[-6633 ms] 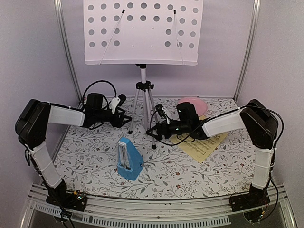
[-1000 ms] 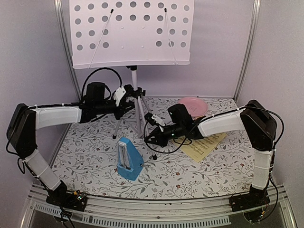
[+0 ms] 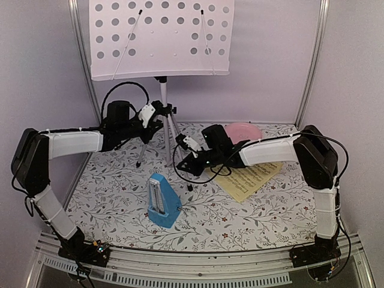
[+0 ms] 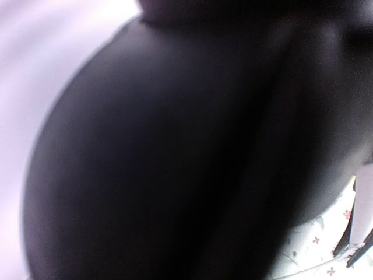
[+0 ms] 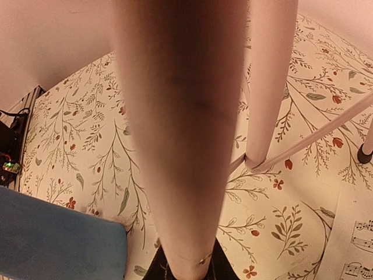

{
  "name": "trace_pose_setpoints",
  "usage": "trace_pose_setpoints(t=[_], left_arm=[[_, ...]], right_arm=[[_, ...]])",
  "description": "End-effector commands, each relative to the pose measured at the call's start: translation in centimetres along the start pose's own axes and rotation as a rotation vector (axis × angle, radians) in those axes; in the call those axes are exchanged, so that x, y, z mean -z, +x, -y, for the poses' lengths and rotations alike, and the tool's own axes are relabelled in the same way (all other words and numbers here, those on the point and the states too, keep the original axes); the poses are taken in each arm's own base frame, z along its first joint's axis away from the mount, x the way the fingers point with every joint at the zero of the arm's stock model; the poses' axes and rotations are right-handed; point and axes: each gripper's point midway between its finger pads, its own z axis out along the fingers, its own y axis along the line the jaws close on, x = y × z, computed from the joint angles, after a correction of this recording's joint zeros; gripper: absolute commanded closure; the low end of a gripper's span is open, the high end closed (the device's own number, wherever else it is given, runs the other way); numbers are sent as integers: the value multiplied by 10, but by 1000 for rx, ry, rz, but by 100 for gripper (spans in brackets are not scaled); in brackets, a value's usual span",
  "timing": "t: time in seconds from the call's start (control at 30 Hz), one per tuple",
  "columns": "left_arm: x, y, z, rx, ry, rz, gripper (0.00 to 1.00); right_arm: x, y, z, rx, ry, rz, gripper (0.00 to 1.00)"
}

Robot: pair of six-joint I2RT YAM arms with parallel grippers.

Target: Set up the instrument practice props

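The music stand's pale perforated desk [image 3: 159,39] stands at the back on a silver tripod [image 3: 168,141]. My left gripper [image 3: 159,111] is shut on the black hub at the top of the legs, which blacks out almost all of the left wrist view. My right gripper [image 3: 182,157] is shut on the front tripod leg [image 5: 180,134], which fills the middle of the right wrist view. The blue metronome [image 3: 163,201] stands upright in front of the tripod. The yellow sheet of music [image 3: 252,179] lies flat to the right, under my right arm.
A pink round plate [image 3: 243,131] sits at the back right, behind my right arm. Purple walls with metal posts [image 3: 84,66] close in the sides and back. A corner of the metronome [image 5: 58,239] lies close beside the gripped leg.
The music stand has shifted left with both grippers on it, and its desk has turned a little. My right arm followed left, leaving more of the yellow sheet uncovered.
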Motion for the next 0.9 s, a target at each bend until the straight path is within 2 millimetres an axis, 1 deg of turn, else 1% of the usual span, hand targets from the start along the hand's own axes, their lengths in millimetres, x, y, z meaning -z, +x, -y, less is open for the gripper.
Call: trace_pose_setpoints(t=[0.0,0.1,0.2,0.27,0.33,0.43,0.6,0.73,0.87], left_arm=[[2,-26,-66,-165,-186,35,100],[-4,-19,-73,-172,-183,12,100],[-5,-11,-82,-170,-190,-4,100],[-5,-5,-84,-170,-185,-11,100],[-6,0,-84,-173,-181,-22,100],[-7,11,-84,-163,-171,-41,100],[-13,16,-76,-123,-133,-38,100],[-12,22,-71,-104,-135,-48,91],[-7,20,-69,-93,-143,-31,80]], right_arm=[[-7,-4,19,-48,31,-10,100],[-8,-1,18,-60,25,-18,100],[-1,1,15,-64,21,-22,100],[4,5,10,-100,14,-28,100],[5,10,8,-109,11,-37,100],[1,19,7,-121,-5,-63,100],[-3,10,3,-113,-30,-52,100],[-4,0,0,-104,-43,-43,98],[-4,-6,-4,-101,-52,-33,96]])
